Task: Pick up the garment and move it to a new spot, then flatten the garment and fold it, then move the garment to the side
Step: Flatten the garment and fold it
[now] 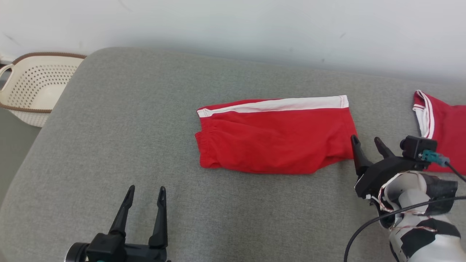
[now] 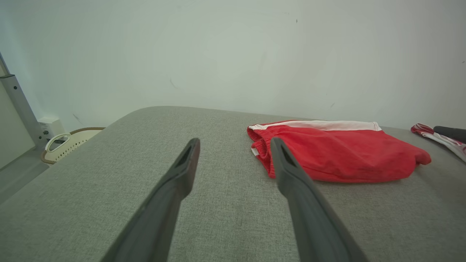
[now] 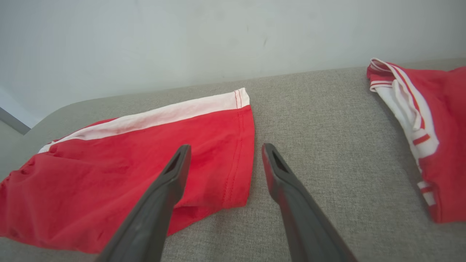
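Note:
The garment is a pair of red shorts with a white side stripe, folded flat in the middle of the grey cushion. In the left wrist view the garment lies ahead and to the right. In the right wrist view the garment fills the left half. My left gripper hovers open near the front edge, well left of the shorts, with nothing between its fingers. Open too, my right gripper stands just off the shorts' right hem, holding nothing.
A second red and white garment lies at the cushion's right end. A cream perforated basket sits beyond the left edge. A pale wall runs behind the cushion.

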